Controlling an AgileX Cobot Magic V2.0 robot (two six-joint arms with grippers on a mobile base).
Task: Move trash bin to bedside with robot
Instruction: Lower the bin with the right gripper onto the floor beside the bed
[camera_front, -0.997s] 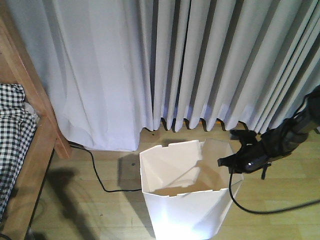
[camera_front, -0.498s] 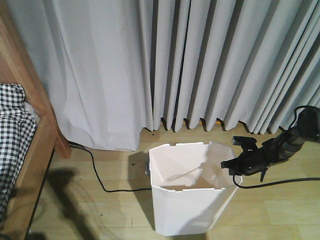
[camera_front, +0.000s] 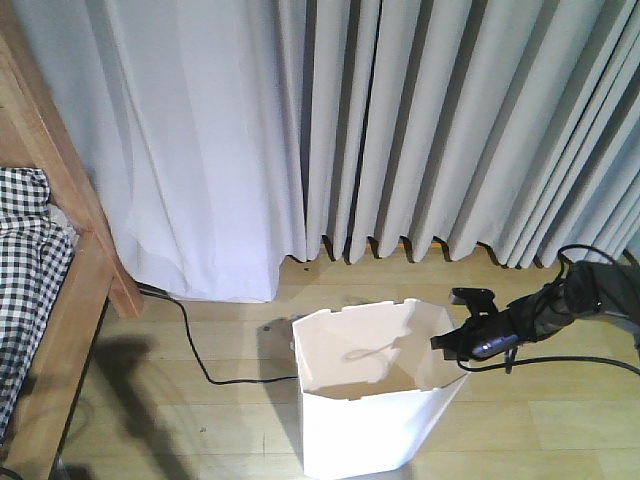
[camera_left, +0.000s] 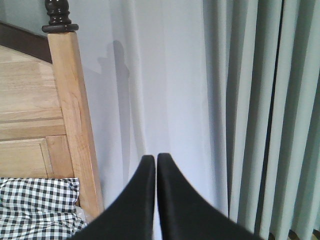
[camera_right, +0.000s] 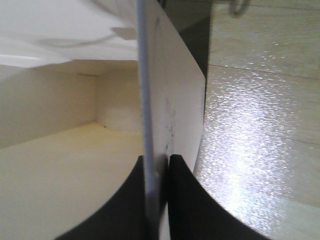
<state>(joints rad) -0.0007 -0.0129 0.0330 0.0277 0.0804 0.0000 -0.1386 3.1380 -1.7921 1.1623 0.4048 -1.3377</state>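
- Right of the light wooden bed frame (camera_front: 70, 300), your right gripper (camera_right: 159, 165) pinched the cream angular plastic trash bin (camera_front: 370, 400) by its wall.
- Your left gripper (camera_left: 152, 160) pointed at the pale curtain (camera_left: 240, 100) right of that frame, fingers pressed together.

The trash bin (camera_front: 370, 420) is formed of thin, smooth white plastic with a faint sheen; its wall (camera_right: 165, 100) is seen edge-on as a thin sheet. The floor (camera_right: 260, 150) is laid in pale wood boards with a glossy, finely textured finish. The bed frame (camera_left: 75, 125) is made of light, matt wood, capped by a dark turned finial (camera_left: 59, 17). The bedding (camera_left: 35, 207) is woven checked cloth. The curtains (camera_front: 400, 130) are matt grey fabric.
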